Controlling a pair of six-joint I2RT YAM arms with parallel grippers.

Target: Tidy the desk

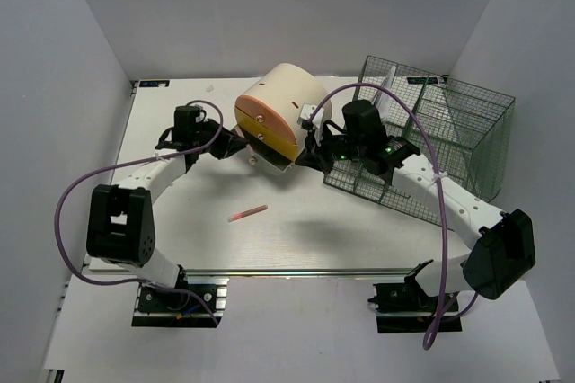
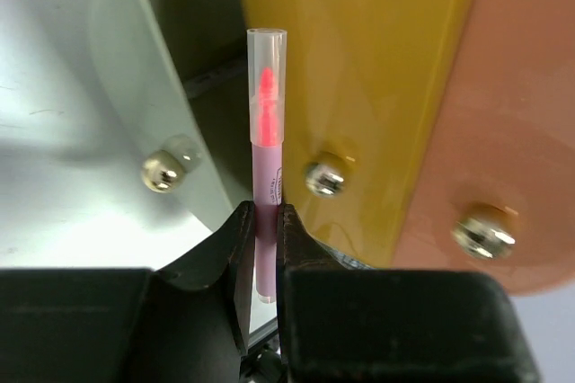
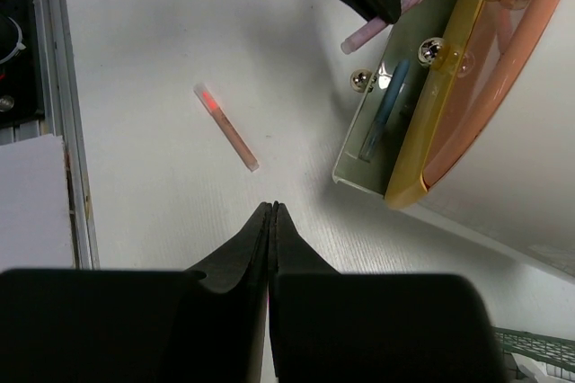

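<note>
The job looks partly done. The left gripper [image 2: 262, 226] is pinching a lilac highlighter pen with a clear cap and a fluorescent pink tip [image 2: 267, 131] by its lower barrel. It holds the pen tip-first just in front of the cream cylinder container with an orange rim [image 1: 286, 100]. That container sits upright, a small chest of drawers, its orange-and-yellow face turned toward the arms, in the far middle of the large white surface with a silver rail along its near edge [image 1: 359, 230]. The pen's cap points at the open grey-green drawer at the bottom of the container [image 3: 373, 145]. From the left wrist view I cannot tell whether it has entered the opening or only hovers before it. A slim blue item [image 3: 384, 118] seems to be lodged in that drawer already, so at least one thing appears stowed.

The right gripper [image 3: 272, 212] has its fingers pressed together on nothing. It hangs above bare surface beside the container.

What is left, as I read it, is to seat the held pen and then collect the second pink pen [image 1: 247, 214], which lies loose on the surface, well apart from the container and nearer the rail. The dark green wire-mesh basket [image 1: 449, 122] stands at the far right corner, and its contents are too unclear to judge.
</note>
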